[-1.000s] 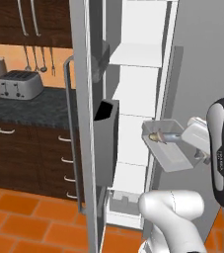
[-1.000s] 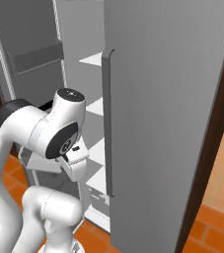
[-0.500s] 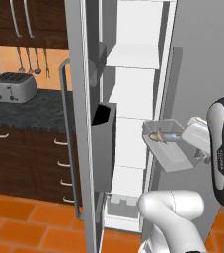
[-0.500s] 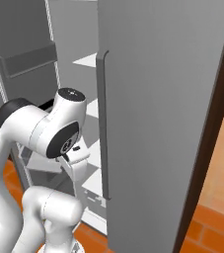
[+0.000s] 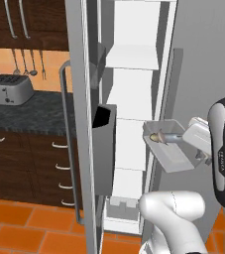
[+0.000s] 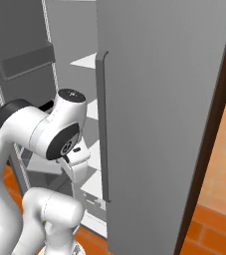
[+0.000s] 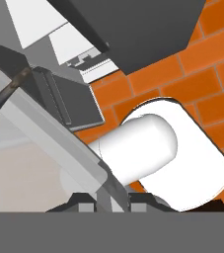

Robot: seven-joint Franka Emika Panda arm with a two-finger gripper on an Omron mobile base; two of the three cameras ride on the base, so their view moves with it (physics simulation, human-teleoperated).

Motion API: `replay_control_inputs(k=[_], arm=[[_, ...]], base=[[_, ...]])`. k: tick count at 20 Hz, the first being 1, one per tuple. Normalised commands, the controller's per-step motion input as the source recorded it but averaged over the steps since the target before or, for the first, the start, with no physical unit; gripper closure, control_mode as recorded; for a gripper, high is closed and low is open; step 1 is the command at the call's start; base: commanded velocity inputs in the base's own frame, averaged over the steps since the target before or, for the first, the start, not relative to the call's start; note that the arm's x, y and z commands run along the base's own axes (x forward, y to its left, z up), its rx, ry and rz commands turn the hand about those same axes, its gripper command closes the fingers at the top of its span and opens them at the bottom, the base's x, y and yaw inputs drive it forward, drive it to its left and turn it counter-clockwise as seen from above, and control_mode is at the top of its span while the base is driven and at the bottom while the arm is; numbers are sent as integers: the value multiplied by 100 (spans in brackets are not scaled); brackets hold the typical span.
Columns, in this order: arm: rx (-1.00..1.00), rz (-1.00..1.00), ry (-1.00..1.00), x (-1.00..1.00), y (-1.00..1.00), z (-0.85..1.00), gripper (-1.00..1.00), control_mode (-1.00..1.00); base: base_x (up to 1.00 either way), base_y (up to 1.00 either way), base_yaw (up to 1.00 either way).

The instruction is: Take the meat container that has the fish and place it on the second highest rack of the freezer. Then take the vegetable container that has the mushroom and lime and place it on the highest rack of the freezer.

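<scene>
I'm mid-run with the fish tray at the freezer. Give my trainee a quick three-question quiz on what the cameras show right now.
1. True or false: the gripper is shut on the rim of the container that holds the fish.
2. Where is the container now? A) resting on a white shelf B) held in the air in front of the open freezer C) on the orange floor
3. Fill in: on the dark counter left of the freezer stands a silver ____.

Key: 1 true; 2 B; 3 toaster
</scene>
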Motion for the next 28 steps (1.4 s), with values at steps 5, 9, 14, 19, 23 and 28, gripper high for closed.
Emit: replay_control_inputs(k=[5,9,14,19,23,28], arm=[[0,0,0,0,0,0,100,100],[0,0,0,0,0,0,100,100],[-2,0,-1,0,13,3,100,-100],[-14,-4,-8,0,37,44,100,-100],[-5,-16,-7,54,0,63,100,-100],[0,-24,-14,86,17,56,100,-100]], base=[[0,0,0],[0,0,0],[-1,1,1],[0,0,0],[0,0,0],[0,0,0]])
